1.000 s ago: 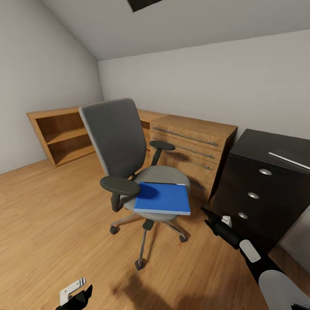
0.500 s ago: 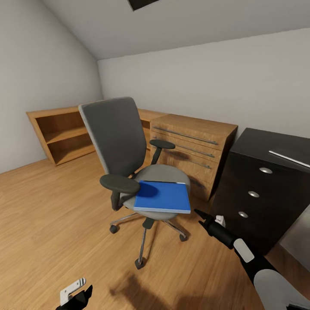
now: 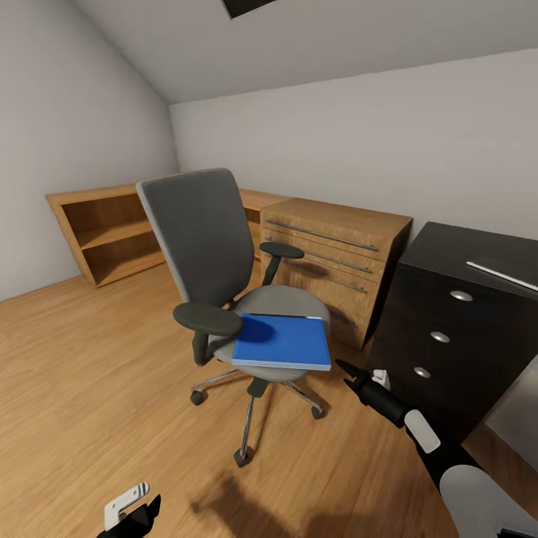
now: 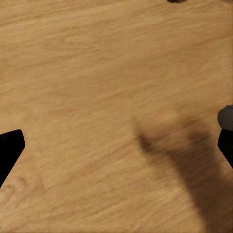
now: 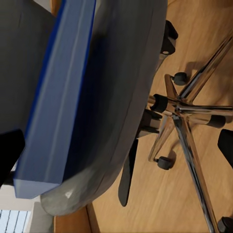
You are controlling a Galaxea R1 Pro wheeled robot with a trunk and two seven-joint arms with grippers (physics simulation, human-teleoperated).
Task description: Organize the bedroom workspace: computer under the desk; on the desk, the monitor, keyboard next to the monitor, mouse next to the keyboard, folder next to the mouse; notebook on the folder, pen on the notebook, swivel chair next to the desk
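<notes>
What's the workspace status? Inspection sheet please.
Surface: black desk with silver-knobbed drawers, top mostly bare; a flat dark thing with a long white edge, likely the notebook, lies on it.
Job's things: bright blue flat folder lies on the seat of the grey upholstered swivel chair, front edge overhanging.
Clutter: nothing seen.
Grippers: right gripper open, empty, beside the folder's near corner, not touching. Left gripper open, empty, over bare floor.
Cables: nothing seen.
Surroundings: light wooden drawer unit beside the desk, open wooden shelf by the wall, wood plank floor.
</notes>
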